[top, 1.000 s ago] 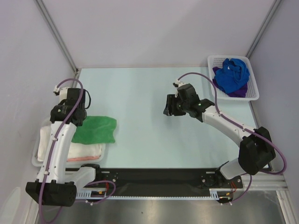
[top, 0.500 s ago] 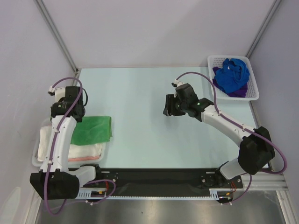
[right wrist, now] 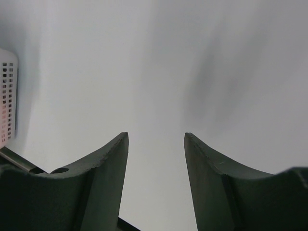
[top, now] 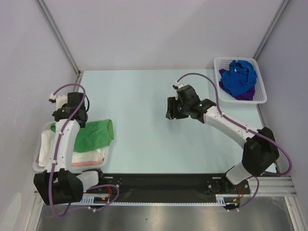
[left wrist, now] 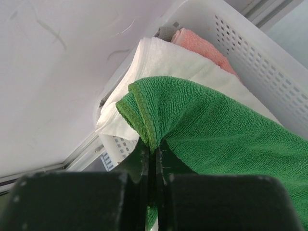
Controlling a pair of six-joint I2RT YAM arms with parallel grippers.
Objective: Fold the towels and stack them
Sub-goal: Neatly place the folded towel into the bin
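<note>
My left gripper is shut on the edge of a folded green towel and holds it over the white basket at the left. In the left wrist view the green towel hangs from my pinched gripper, above a folded white towel and a pink towel in the basket. My right gripper is open and empty above the middle of the table; its wrist view shows only bare surface between the fingers.
A second white basket at the back right holds crumpled blue and purple towels. Grey walls close in the left and right sides. A black rail runs along the near edge.
My left gripper has carried the green towel leftward, from partly on the table to over the left basket. The right gripper shifted slightly left and back, still open.
</note>
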